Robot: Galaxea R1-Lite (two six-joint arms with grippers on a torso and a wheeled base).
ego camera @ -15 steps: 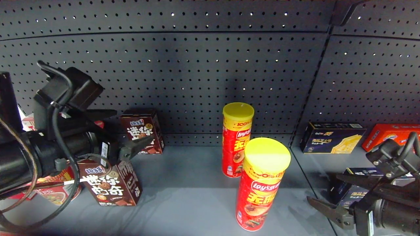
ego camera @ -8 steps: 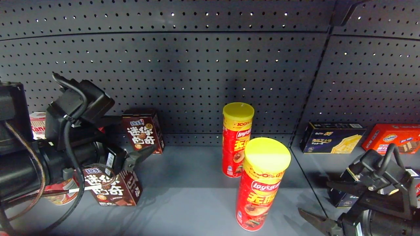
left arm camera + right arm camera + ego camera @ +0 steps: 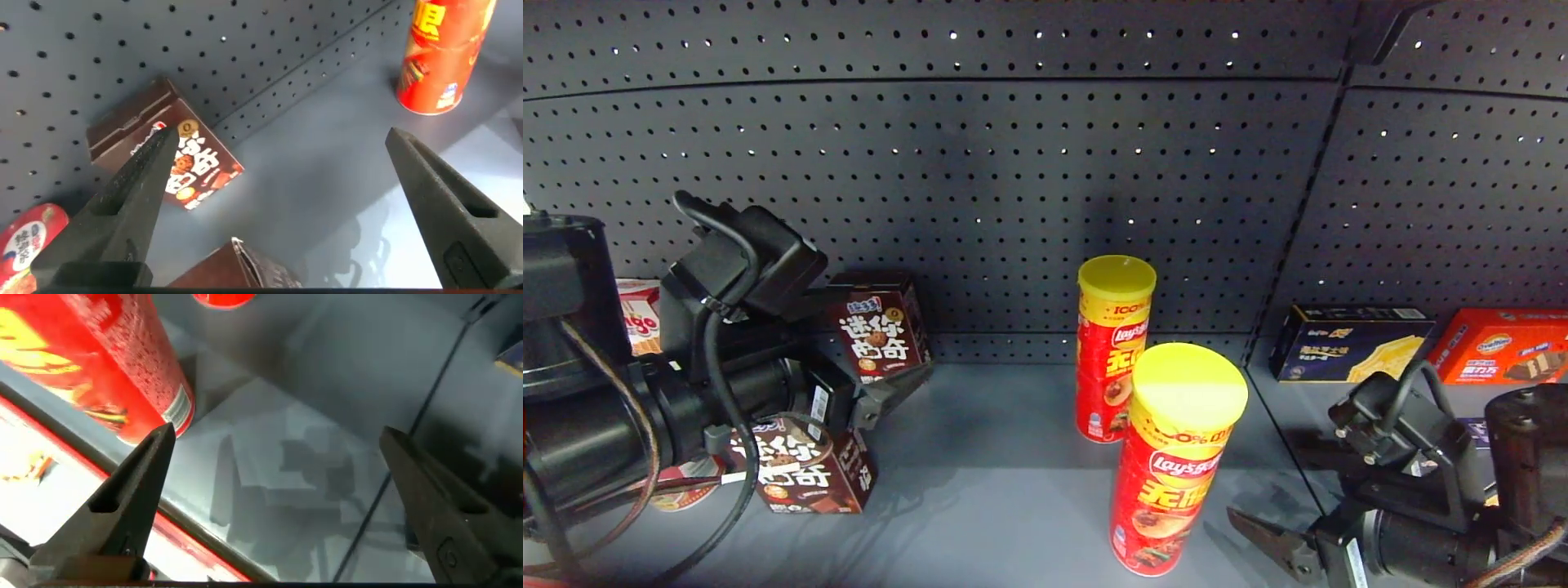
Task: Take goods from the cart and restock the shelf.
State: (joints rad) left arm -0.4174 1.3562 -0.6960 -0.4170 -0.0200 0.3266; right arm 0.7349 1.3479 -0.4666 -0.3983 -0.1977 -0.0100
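print on front chip can (image 3: 1168,490), brown box (image 3: 880,335)

The head camera looks forward and down across the shelf (image 3: 1013,490), while the close wrist cameras look past the left gripper (image 3: 279,135) at the rear cookie box (image 3: 176,155) and past the right gripper (image 3: 278,434) at the front chip can (image 3: 106,367), both shared with it.

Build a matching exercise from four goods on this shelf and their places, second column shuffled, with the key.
1 front chip can
2 rear brown box
3 orange box
4 black-and-yellow box

A far right, at the back
B centre, nearest the front edge
C at the back, left of centre
D at the back, just right of the divider

Pairs: 1-B, 2-C, 3-A, 4-D
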